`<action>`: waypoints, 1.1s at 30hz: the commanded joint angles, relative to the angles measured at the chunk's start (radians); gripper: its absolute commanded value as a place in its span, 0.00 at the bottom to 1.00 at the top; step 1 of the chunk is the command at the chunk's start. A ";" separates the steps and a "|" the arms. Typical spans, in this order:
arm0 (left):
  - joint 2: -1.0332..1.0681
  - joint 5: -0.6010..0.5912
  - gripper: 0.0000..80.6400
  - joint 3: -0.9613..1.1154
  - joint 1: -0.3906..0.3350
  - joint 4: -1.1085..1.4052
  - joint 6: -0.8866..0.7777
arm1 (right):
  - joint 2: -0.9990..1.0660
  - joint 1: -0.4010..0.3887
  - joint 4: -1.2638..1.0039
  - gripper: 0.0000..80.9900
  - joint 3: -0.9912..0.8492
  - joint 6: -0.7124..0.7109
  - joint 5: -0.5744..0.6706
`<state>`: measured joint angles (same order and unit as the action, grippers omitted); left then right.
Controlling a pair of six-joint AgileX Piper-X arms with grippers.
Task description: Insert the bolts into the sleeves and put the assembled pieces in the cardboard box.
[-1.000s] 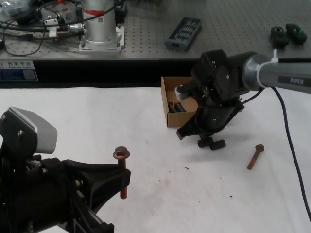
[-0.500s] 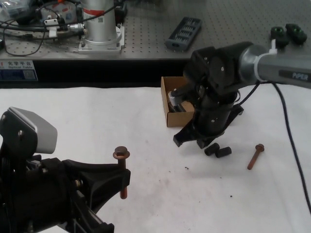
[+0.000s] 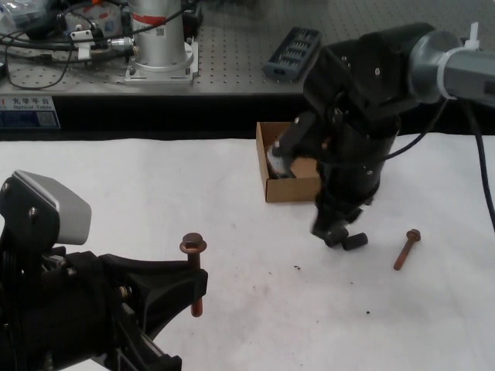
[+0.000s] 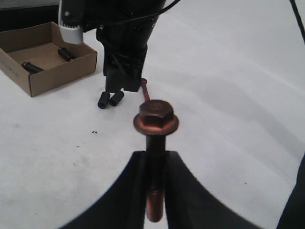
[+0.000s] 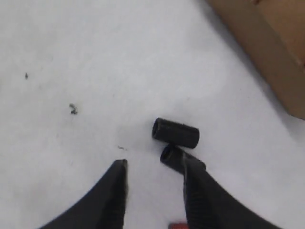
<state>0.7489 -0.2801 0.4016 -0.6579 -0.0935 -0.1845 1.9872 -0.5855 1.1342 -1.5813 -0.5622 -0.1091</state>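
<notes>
We see a table [image 3: 139, 193] covered in white, with a broad stretch of open surface between the two arms. Its far edge meets a dark strip. Beyond the strip, a perforated metal board [image 3: 232, 62] carries a metal post [image 3: 158, 39], a grey bit case [image 3: 291, 52] and two dark green parts [image 3: 459, 54]. At the near left corner, the left hand [image 3: 195, 287] is pinched on the shaft of a copper-coloured bolt [image 3: 193, 247]. It holds the bolt upright, head on top, above the table. Near the far edge stands an open cardboard box [image 3: 272, 189]. In the left wrist view it holds two dark cylindrical pieces [image 4: 65, 52] lying apart on its floor, but we cannot tell whether they are assembled. The right arm hangs in front of the box and hides part of it from the high view. The right hand [image 5: 153, 164] points down just in front of the box, close over the table, with its fingers spread and nothing between them. Two black sleeves [image 5: 175, 133] lie side by side on their sides, touching each other, just beside the box. One finger [image 5: 195, 191] covers the end of the nearer sleeve, while the other sleeve lies clear of both fingers. A second bolt [image 3: 407, 248] lies flat on the white surface to the right of the sleeves, near them but apart. A black cable [image 3: 472, 232] trails from the right arm along the table's right edge.
</notes>
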 commanded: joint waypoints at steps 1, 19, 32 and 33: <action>-0.008 -0.006 0.01 0.004 -0.004 0.020 0.004 | -0.012 0.002 0.026 0.33 -0.001 -0.153 0.014; -0.008 -0.006 0.01 0.004 -0.004 0.020 0.012 | -0.011 0.002 -0.201 0.33 0.159 -0.716 0.006; -0.008 -0.006 0.01 0.004 -0.004 0.018 0.011 | -0.008 0.002 -0.320 0.33 0.171 -0.762 0.006; -0.008 -0.006 0.01 0.004 -0.004 0.018 0.011 | -0.008 0.002 -0.324 0.33 0.171 -0.762 0.006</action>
<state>0.7489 -0.2801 0.4016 -0.6579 -0.0935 -0.1845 1.9872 -0.5855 0.8185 -1.4102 -1.3174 -0.1159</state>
